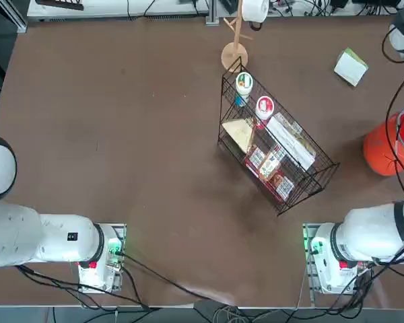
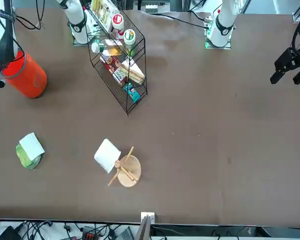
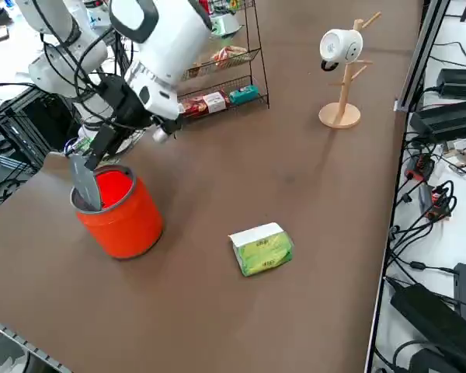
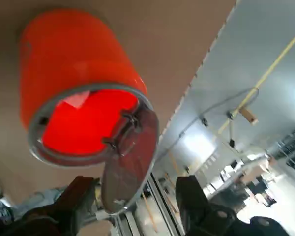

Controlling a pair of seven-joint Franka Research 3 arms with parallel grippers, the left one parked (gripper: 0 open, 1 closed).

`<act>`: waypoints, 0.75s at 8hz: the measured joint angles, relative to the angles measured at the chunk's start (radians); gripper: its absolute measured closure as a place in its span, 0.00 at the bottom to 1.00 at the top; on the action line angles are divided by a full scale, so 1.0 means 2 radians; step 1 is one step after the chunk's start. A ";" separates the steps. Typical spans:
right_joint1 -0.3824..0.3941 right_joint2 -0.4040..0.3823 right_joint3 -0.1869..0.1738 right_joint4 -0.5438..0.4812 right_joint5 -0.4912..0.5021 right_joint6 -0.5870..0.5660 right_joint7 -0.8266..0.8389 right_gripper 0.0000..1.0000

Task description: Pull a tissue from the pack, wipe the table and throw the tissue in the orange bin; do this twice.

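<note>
You are looking at a matte dark-brown table (image 3: 311, 194). The bin (image 3: 123, 208) at the frame's left is showing bright orange, the pack (image 3: 262, 249) at lower centre bright green with a whitish top, the wire basket (image 1: 276, 151) black, and the pincer (image 4: 137, 206) dark grey.

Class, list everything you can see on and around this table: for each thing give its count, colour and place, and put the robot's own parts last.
table: one, dark brown, under everything.
orange bin: one, bright orange, near the table's right edge, lid hanging open at its rim.
pack: one, green with a whitish face, lying apart from the bin, further from the robot.
wire basket: one, black, mid-table, holding a red-and-white cup, a green-and-white cup, a long white box and small packets.
wooden stand: one, light wood, far side, a white mug hanging on it.
right gripper: one, black, open, empty, just above the bin's rim.
</note>
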 joint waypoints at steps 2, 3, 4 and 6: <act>0.005 -0.001 0.002 0.052 0.074 0.001 -0.014 0.00; 0.007 -0.001 0.003 0.077 0.119 0.002 -0.015 0.00; 0.009 -0.001 0.003 0.101 0.165 0.002 -0.015 0.00; 0.014 -0.002 0.004 0.144 0.243 0.002 -0.015 0.00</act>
